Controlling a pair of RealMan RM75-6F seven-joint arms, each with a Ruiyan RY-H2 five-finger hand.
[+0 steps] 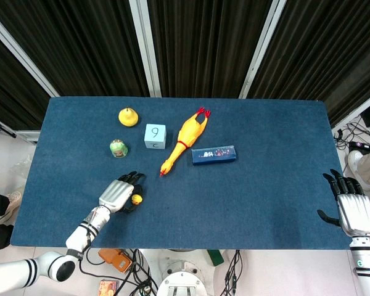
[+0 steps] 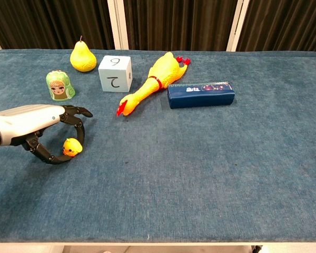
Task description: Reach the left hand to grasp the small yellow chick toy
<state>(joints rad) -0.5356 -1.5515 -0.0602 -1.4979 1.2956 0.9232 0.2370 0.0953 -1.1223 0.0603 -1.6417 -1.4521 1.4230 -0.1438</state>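
A: Item: your left hand (image 2: 39, 132), fingers curled round the chick toy (image 2: 71, 147) on the worktop (image 2: 200, 174), grip not visibly closed.

B: Risk: close unevenly and it squirts sideways.

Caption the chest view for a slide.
Left hand curls around the chick on the blue table, fingers not yet clearly closed.

You are working in a robot lab test bay: a table covered in blue felt (image 1: 265, 185) stands before black pleated curtains (image 1: 197, 43) hung between white frame posts (image 1: 145, 43), with loose cables (image 1: 357, 132) on the pale floor alongside.
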